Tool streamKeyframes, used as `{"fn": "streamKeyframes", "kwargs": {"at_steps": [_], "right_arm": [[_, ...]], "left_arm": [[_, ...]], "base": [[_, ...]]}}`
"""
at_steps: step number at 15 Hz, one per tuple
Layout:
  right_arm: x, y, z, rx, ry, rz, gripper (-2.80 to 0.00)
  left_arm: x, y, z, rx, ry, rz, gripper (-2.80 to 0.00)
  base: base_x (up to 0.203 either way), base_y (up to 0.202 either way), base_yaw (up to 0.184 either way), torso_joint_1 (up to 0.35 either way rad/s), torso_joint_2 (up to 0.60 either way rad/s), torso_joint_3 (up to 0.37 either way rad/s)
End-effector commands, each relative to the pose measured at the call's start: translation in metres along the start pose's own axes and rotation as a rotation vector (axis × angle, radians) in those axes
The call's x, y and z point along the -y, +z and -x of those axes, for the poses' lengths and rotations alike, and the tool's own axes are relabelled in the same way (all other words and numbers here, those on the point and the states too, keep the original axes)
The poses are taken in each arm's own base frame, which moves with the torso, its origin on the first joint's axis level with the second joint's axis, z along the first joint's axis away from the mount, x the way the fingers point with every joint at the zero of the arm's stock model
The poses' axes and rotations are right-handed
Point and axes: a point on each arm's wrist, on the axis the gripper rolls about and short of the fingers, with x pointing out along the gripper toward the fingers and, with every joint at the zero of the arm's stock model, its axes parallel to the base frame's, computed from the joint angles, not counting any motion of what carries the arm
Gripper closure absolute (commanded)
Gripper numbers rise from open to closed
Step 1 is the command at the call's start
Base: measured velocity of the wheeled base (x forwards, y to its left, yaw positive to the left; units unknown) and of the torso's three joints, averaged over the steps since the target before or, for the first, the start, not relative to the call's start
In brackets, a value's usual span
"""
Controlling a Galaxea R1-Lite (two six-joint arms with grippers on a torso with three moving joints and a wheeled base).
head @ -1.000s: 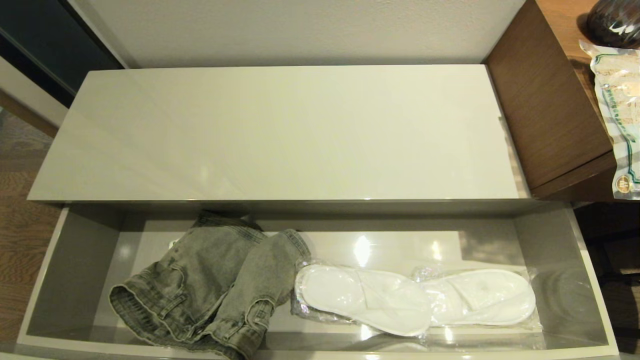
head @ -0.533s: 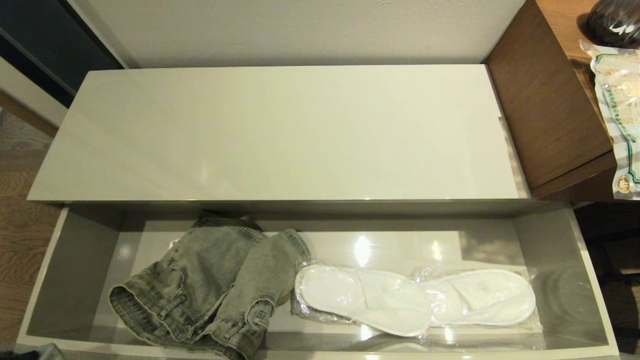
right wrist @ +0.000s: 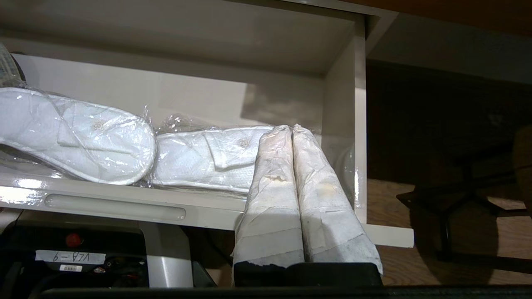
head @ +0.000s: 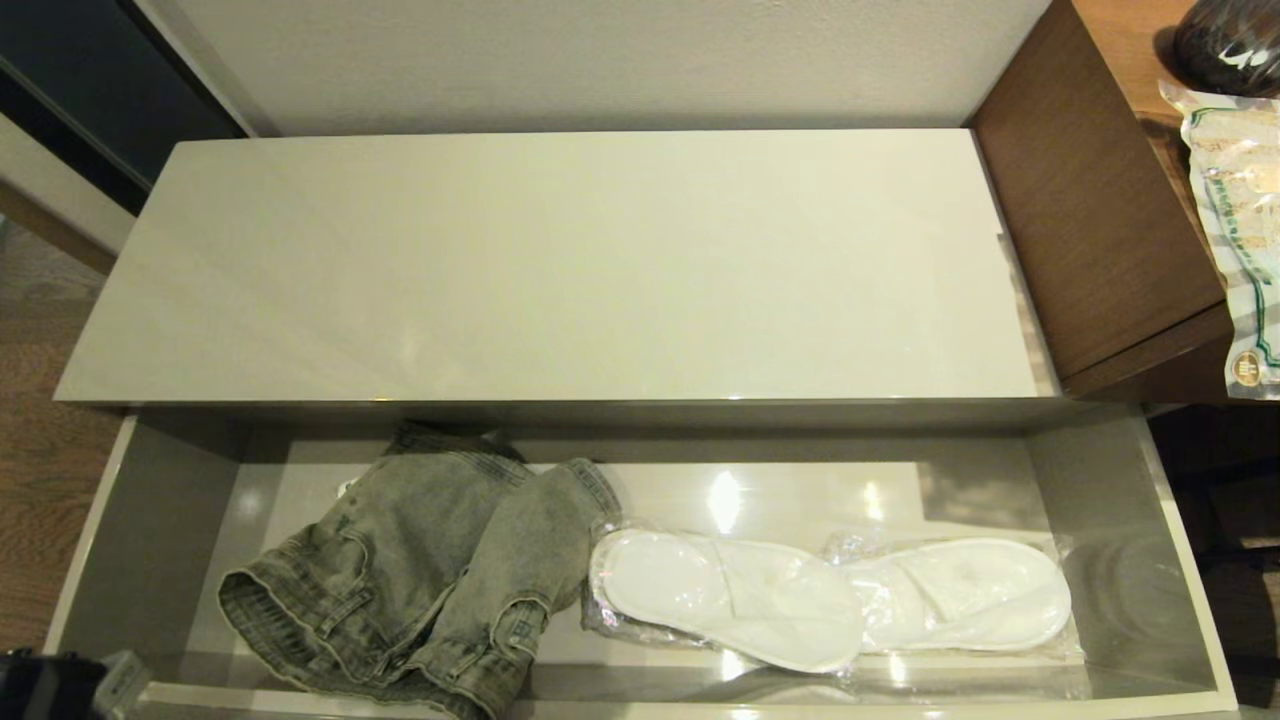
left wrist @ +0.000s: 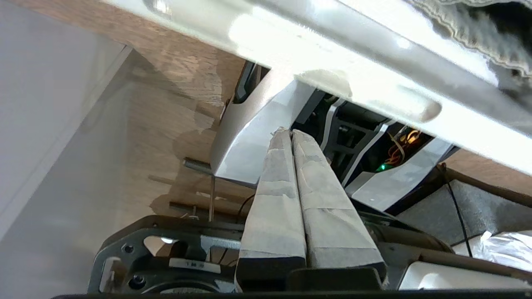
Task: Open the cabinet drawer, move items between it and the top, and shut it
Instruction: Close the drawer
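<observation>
The cabinet drawer is pulled open below the top, which is bare. Two bagged pairs of white slippers lie in the drawer's right half, one overlapping the other. My left gripper is shut and empty, low in front of the drawer's mirror-like front, near a handle slot. Part of that arm shows at the drawer's front left corner. My right gripper, shut and empty, is outside the drawer's front near its right end, beside the slippers. It is out of the head view.
Crumpled grey denim shorts fill the drawer's left half. A taller brown wood-grain desk adjoins the cabinet on the right, carrying a printed plastic package and a dark round object. Wood floor lies to the left.
My left arm has come up into the head view at the lower left corner by the drawer's front. The slippers and the shorts have not moved.
</observation>
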Motion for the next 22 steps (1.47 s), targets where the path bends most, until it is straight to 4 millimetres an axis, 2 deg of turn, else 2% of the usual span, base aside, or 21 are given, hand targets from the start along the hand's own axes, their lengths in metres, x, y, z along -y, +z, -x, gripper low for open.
{"fn": "streamKeyframes", "kwargs": {"at_steps": [1, 9, 14, 16, 18, 20, 22], "right_arm": [[0.000, 0.000, 0.000, -0.001, 0.001, 0.001, 0.00], [0.000, 0.000, 0.000, -0.001, -0.001, -0.003, 0.00], [0.000, 0.000, 0.000, -0.001, -0.001, -0.003, 0.00], [0.000, 0.000, 0.000, 0.000, -0.001, -0.003, 0.00], [0.000, 0.000, 0.000, -0.001, -0.001, -0.003, 0.00], [0.000, 0.000, 0.000, -0.001, -0.001, -0.003, 0.00], [0.000, 0.000, 0.000, -0.001, -0.001, -0.003, 0.00]], "left_arm": [[0.001, 0.002, -0.003, -0.014, 0.005, 0.008, 0.00], [0.012, 0.028, -0.003, 0.124, -0.057, 0.137, 0.00], [0.033, 0.075, 0.027, 0.371, -0.164, 0.362, 0.00], [0.035, 0.080, 0.031, 0.375, -0.170, 0.404, 0.00], [0.041, 0.092, 0.046, 0.391, -0.195, 0.456, 0.00], [0.041, 0.092, 0.047, 0.387, -0.196, 0.466, 0.00], [0.043, 0.092, 0.070, 0.403, -0.234, 0.491, 0.00]], "base": [[0.000, 0.000, 0.000, 0.000, 0.00, 0.000], [0.000, 0.000, 0.000, 0.000, 0.00, 0.000], [0.000, 0.000, 0.000, 0.000, 0.00, 0.000], [0.000, 0.000, 0.000, 0.000, 0.00, 0.000], [0.000, 0.000, 0.000, 0.000, 0.00, 0.000], [0.000, 0.000, 0.000, 0.000, 0.00, 0.000], [0.000, 0.000, 0.000, 0.000, 0.00, 0.000]]}}
